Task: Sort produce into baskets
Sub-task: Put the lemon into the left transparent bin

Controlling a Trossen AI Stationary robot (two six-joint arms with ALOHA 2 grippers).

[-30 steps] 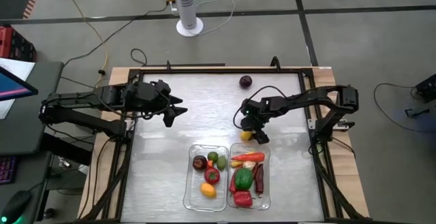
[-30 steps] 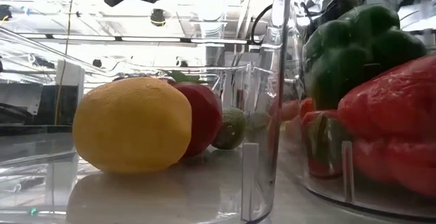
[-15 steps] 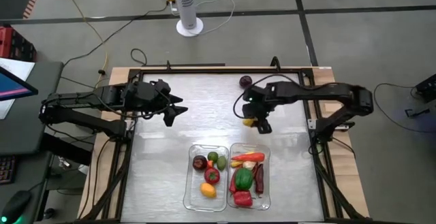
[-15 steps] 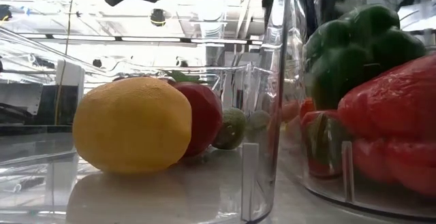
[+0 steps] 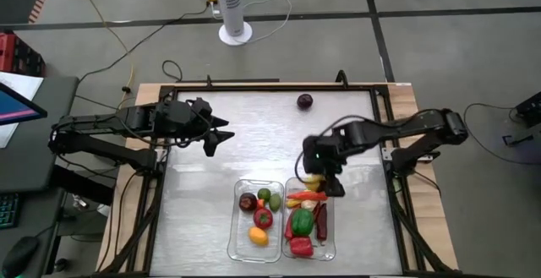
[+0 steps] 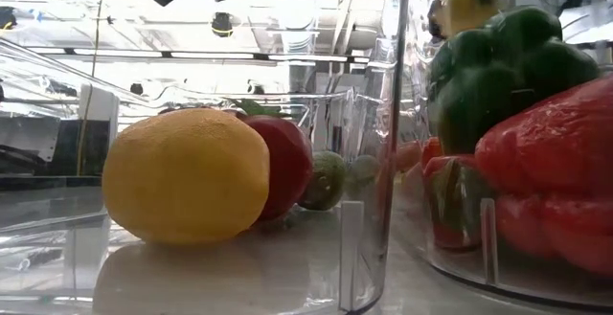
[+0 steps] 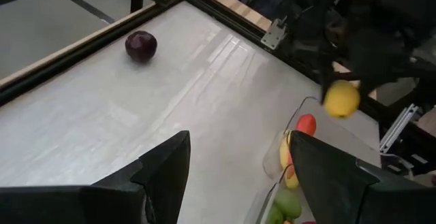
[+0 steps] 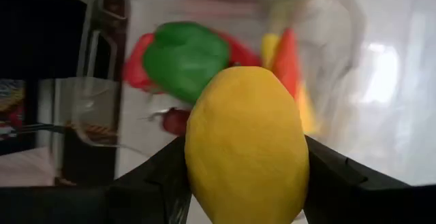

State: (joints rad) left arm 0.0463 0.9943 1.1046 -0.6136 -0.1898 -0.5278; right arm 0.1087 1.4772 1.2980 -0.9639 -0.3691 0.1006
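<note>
Clamped across its widest middle by the right gripper (image 8: 245,176) above the right basket's (image 5: 331,227) far rim, a yellow lemon (image 8: 246,146), probably light, stiff, smooth, apt to slip; left gripper (image 7: 231,176) parked apart, empty.

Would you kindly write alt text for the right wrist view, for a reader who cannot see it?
A yellow lemon-shaped fruit fills the middle of the picture, held in the right gripper. Beyond it lies a clear basket holding a green pepper with red and orange produce beside it.
</note>
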